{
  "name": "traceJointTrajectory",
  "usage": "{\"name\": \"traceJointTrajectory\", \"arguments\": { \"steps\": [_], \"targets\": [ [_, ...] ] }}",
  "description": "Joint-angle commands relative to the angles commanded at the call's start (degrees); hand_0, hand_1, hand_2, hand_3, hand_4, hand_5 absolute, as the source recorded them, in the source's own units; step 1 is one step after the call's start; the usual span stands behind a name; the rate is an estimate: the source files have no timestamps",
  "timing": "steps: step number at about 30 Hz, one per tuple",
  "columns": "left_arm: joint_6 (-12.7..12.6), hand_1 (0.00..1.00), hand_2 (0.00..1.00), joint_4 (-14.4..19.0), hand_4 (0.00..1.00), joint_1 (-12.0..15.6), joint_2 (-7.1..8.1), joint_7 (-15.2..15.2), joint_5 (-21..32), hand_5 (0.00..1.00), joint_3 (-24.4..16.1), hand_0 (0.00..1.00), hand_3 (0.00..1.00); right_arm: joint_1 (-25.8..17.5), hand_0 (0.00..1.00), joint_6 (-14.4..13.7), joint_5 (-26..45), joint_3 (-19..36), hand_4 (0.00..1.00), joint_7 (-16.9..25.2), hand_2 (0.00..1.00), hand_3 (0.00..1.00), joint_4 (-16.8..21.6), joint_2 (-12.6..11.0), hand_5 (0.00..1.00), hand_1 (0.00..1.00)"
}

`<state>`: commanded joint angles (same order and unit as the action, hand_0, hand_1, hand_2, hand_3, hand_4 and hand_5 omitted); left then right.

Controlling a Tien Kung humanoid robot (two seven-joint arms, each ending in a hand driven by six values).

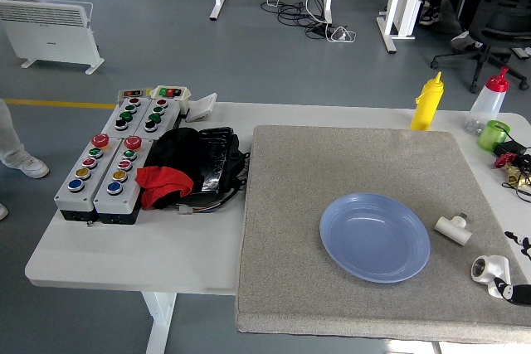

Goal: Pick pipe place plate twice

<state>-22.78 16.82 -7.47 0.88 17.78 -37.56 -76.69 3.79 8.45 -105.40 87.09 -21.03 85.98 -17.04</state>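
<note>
A light blue plate (pixel 375 238) lies on the grey mat (pixel 332 172), near its middle, with nothing on it. A white T-shaped pipe fitting (pixel 454 228) rests on the mat just off the plate's right rim. A second white pipe fitting (pixel 489 269) lies further right and nearer, its open end facing left. My right hand (pixel 516 291) barely enters at the lower right edge and touches or nearly touches this second fitting. Most of the hand is cut off by the picture's edge. My left arm is out of view.
Several grey button boxes (pixel 112 163) and a black and red bundle (pixel 187 167) sit on the table's left. A yellow squeeze bottle (pixel 428 103), a clear bottle with a red cap (pixel 488 104), a green cup (pixel 494 134) and small parts (pixel 513 167) stand at the far right.
</note>
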Motion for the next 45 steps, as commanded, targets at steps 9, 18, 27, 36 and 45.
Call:
{"name": "traceJointTrajectory", "arguments": {
  "steps": [9, 18, 27, 36, 45],
  "targets": [
    [-0.1, 0.686, 0.691, 0.1, 0.373, 0.5, -0.03, 0.4, -0.6, 0.998, -0.2, 0.726, 0.736, -0.4, 0.998, -1.0, 2.9, 0.1, 0.792, 0.5, 0.998, 0.998, 1.2, -0.5, 0.237, 0.957],
    [-0.1, 0.685, 0.691, 0.1, 0.372, 0.9, 0.04, 0.6, -1.2, 0.998, -0.5, 0.726, 0.735, -0.5, 0.998, -0.6, 4.0, -0.7, 0.797, 0.3, 0.998, 0.998, 1.3, -0.4, 0.26, 0.95],
    [-0.2, 0.685, 0.69, 0.0, 0.371, 0.4, -0.01, 0.3, -0.1, 0.998, 0.0, 0.726, 0.736, 2.0, 0.98, -2.5, 3.5, -3.8, 0.794, -0.3, 0.998, 0.992, -3.2, 1.1, 0.26, 0.943],
    [-0.1, 0.685, 0.69, -0.1, 0.371, -0.1, 0.09, 0.0, 0.5, 0.998, 0.4, 0.727, 0.735, 4.0, 0.647, -6.7, 0.8, -4.3, 0.579, -1.9, 0.72, 0.75, -5.2, 1.6, 0.112, 0.685],
    [-0.1, 0.685, 0.689, 0.0, 0.371, -0.3, 0.13, 0.1, 0.4, 0.998, 0.4, 0.726, 0.735, 3.9, 0.514, -5.4, 0.4, -3.9, 0.566, -2.2, 0.679, 0.729, -5.4, 1.7, 0.099, 0.6]
  ]
}}
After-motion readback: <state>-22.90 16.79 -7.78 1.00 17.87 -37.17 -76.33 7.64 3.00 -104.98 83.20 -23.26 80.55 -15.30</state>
